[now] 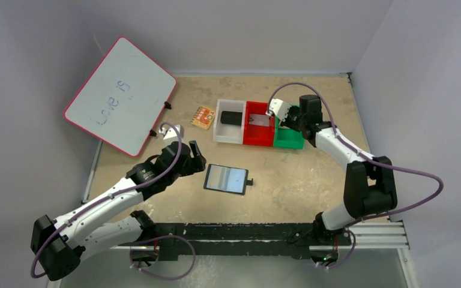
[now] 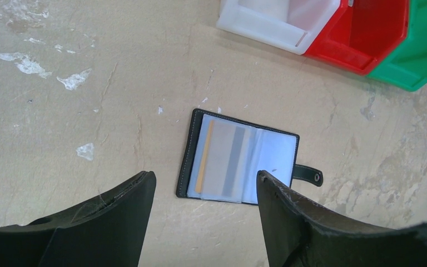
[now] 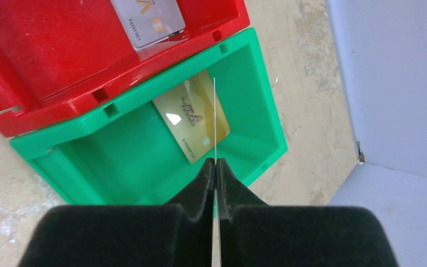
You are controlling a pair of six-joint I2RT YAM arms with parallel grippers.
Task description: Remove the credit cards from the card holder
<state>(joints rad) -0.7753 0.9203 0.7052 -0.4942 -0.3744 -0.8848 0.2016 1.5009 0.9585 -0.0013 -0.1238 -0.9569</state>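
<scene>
- Left gripper [image 2: 204, 177]: released, fingers spread wide, nothing between them. It hangs over the bare table [image 2: 89, 83].
- Card holder [image 2: 239, 161]: lies open and flat just ahead of and below the left gripper. The pale inner faces are up and the strap tab [image 2: 309, 176] is off to that gripper's right.
- Sleeved card [image 2: 222, 161]: sits in the holder's left pocket. Its long axis points away from the gripper, crossing the line between the two fingers.
- Right gripper [image 3: 215, 162]: clenched on an edge-on card [image 3: 214, 111]. I cannot tell its colour.
- Below and ahead of the right gripper, the gold card [image 3: 192, 122] lies flat in the green bin [image 3: 264, 100].
- Further ahead and to its left, the silver card [image 3: 147, 21] lies in the red bin [image 3: 50, 44].
- Judgement: the left arm is much the nearer to the holder, and the right is well apart at the bins.
- Judgement: the sleeved card falls to the left arm. That means a short reach forward and down, closing across the card's narrow width. The sleeve may resist a clean pinch.
</scene>
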